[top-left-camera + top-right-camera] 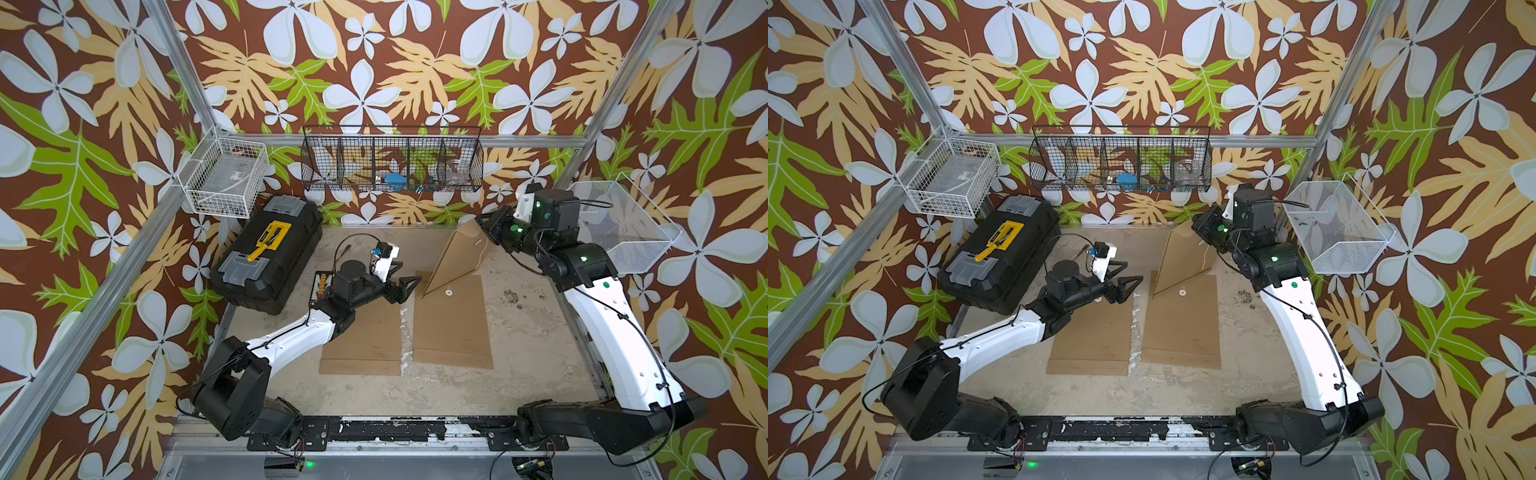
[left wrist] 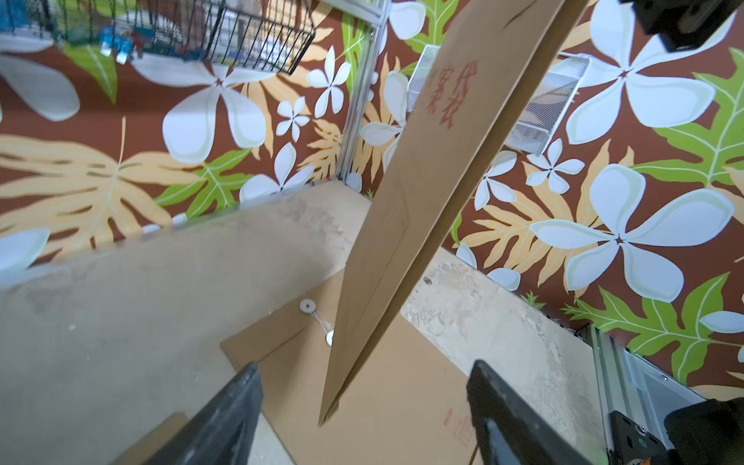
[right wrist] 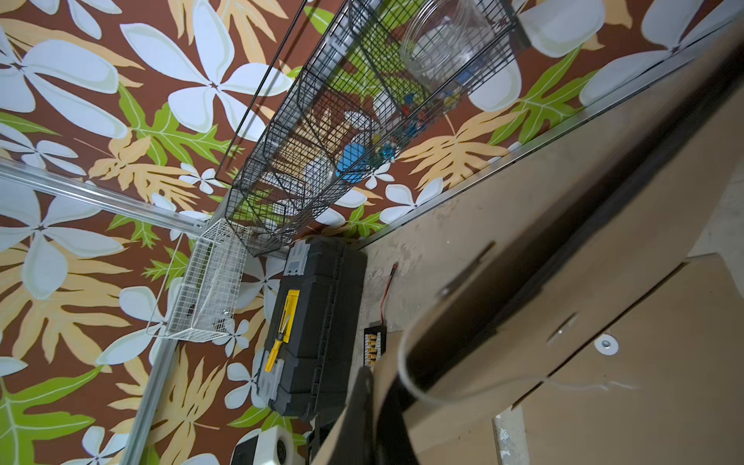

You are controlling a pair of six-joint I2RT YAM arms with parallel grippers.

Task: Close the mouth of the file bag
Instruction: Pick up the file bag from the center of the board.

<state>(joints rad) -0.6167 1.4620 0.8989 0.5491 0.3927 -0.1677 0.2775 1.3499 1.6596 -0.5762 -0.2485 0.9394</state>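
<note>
Jaws of your left gripper (image 1: pixel 405 275) stand wide and empty, just beside the low corner of the brown kraft-paper file bag (image 1: pixel 457 255). That bag hangs tilted, low corner over a flat brown paper envelope (image 1: pixel 453 328). Your right gripper (image 1: pixel 483 222) is clamped on its top corner. Judged light, thin, crease-prone: grip an edge near the mouth, gently.

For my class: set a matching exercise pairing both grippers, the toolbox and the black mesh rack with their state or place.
1 left gripper
2 right gripper
3 toolbox
4 black mesh rack

a hangs on the back wall
b shut on the raised file bag
c open, empty
d on the table, lid closed

Pairs: 1c, 2b, 3d, 4a
</note>
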